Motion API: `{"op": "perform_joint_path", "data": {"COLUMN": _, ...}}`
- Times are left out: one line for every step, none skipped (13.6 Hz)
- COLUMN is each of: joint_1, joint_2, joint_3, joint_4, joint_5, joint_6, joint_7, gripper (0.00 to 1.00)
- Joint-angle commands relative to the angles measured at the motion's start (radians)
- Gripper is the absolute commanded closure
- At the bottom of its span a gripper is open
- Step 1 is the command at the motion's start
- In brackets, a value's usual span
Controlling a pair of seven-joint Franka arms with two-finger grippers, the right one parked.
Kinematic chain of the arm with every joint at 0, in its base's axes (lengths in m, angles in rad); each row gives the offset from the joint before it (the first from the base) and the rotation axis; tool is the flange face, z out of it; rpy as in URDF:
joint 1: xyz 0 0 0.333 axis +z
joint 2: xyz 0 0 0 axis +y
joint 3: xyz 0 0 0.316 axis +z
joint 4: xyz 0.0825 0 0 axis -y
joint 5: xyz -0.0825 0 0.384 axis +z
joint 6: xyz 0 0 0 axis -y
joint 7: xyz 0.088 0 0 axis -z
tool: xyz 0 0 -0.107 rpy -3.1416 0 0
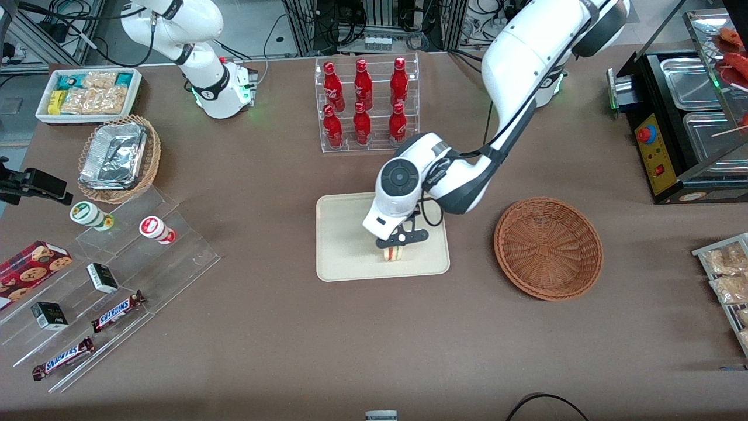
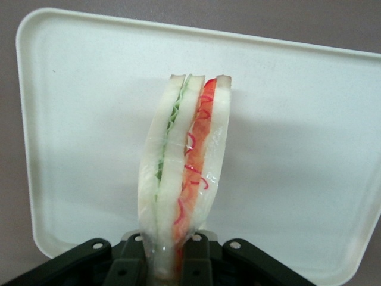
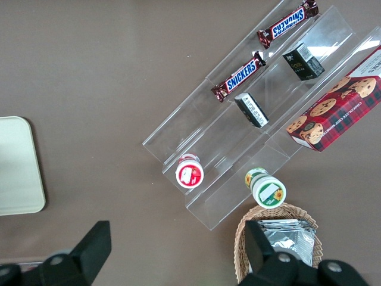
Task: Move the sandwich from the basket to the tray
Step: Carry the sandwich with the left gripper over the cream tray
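Gripper (image 1: 394,248) sits just below frame centre in the front view, over the tray (image 1: 339,234), pinching the sandwich (image 1: 393,254) upright between its fingers; basket (image 1: 548,248) alongside.

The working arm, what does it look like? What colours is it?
The working arm is glossy white and rounded, with dark grey joint bands, a round grey cap near the wrist and a black cable looping beside it. Its gripper, over the tray, has black jaws with small silver screws.
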Motion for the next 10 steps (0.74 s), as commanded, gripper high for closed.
{"op": "perform_joint_path", "data": {"joint_1": -0.045, "joint_2": 0.077, "joint_3": 0.019, "joint_4": 0.147, "joint_5": 0.028, "joint_6": -0.103, "joint_7": -0.075, "gripper": 1.00}}
{"op": "perform_joint_path", "data": {"joint_1": -0.054, "joint_2": 0.091, "joint_3": 0.019, "joint_4": 0.167, "joint_5": 0.028, "joint_6": -0.123, "joint_7": -0.091, "gripper": 1.00}}
{"op": "perform_joint_path", "data": {"joint_1": -0.057, "joint_2": 0.099, "joint_3": 0.019, "joint_4": 0.174, "joint_5": 0.028, "joint_6": -0.129, "joint_7": -0.101, "gripper": 1.00}}
{"op": "perform_joint_path", "data": {"joint_1": -0.070, "joint_2": 0.105, "joint_3": 0.019, "joint_4": 0.174, "joint_5": 0.028, "joint_6": -0.129, "joint_7": -0.107, "gripper": 1.00}}
{"op": "perform_joint_path", "data": {"joint_1": -0.076, "joint_2": 0.108, "joint_3": 0.019, "joint_4": 0.175, "joint_5": 0.028, "joint_6": -0.129, "joint_7": -0.115, "gripper": 1.00}}
{"op": "perform_joint_path", "data": {"joint_1": -0.077, "joint_2": 0.109, "joint_3": 0.019, "joint_4": 0.175, "joint_5": 0.028, "joint_6": -0.129, "joint_7": -0.118, "gripper": 1.00}}
{"op": "perform_joint_path", "data": {"joint_1": -0.082, "joint_2": 0.111, "joint_3": 0.019, "joint_4": 0.175, "joint_5": 0.030, "joint_6": -0.128, "joint_7": -0.126, "gripper": 1.00}}
{"op": "perform_joint_path", "data": {"joint_1": -0.088, "joint_2": 0.120, "joint_3": 0.020, "joint_4": 0.175, "joint_5": 0.031, "joint_6": -0.122, "joint_7": -0.130, "gripper": 1.00}}
{"op": "perform_joint_path", "data": {"joint_1": -0.088, "joint_2": 0.129, "joint_3": 0.022, "joint_4": 0.177, "joint_5": 0.031, "joint_6": -0.120, "joint_7": -0.131, "gripper": 1.00}}
{"op": "perform_joint_path", "data": {"joint_1": -0.088, "joint_2": 0.129, "joint_3": 0.022, "joint_4": 0.177, "joint_5": 0.031, "joint_6": -0.120, "joint_7": -0.132, "gripper": 1.00}}
